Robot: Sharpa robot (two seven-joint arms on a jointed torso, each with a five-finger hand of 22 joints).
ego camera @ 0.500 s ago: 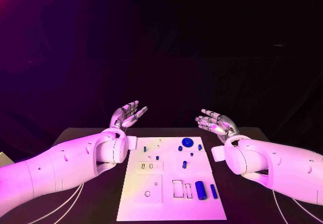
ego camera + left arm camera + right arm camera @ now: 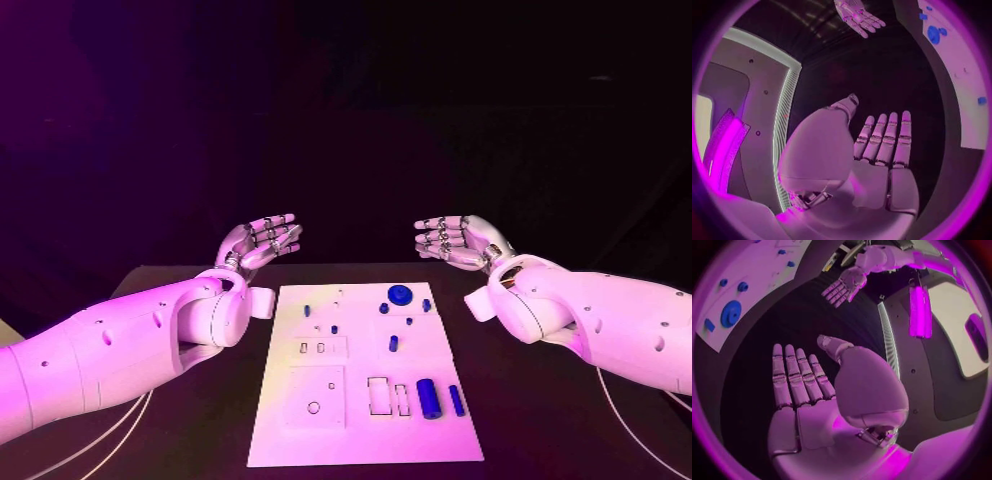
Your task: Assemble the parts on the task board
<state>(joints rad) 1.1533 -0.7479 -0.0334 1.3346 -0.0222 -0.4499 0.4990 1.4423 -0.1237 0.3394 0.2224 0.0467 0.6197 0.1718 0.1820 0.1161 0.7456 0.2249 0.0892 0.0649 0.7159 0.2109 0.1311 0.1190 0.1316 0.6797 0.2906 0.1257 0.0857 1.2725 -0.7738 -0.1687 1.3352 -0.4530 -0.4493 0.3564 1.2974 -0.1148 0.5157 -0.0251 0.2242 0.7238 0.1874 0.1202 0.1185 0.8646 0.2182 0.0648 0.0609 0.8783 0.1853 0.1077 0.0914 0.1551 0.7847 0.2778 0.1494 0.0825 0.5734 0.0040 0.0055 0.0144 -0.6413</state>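
Left robot hand (image 2: 260,242) and right robot hand (image 2: 456,240), both empty with fingers spread, raised beyond the task board (image 2: 361,440), which lies mid-desk (image 2: 534,420) bearing blue parts (image 2: 428,391).

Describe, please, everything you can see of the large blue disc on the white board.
The blue disc is the largest round blue piece. It lies flat near the far edge of the white board, towards the robot's right, with smaller blue pieces close around it. It looks like smooth plastic. Nothing touches it; neither hand is near.
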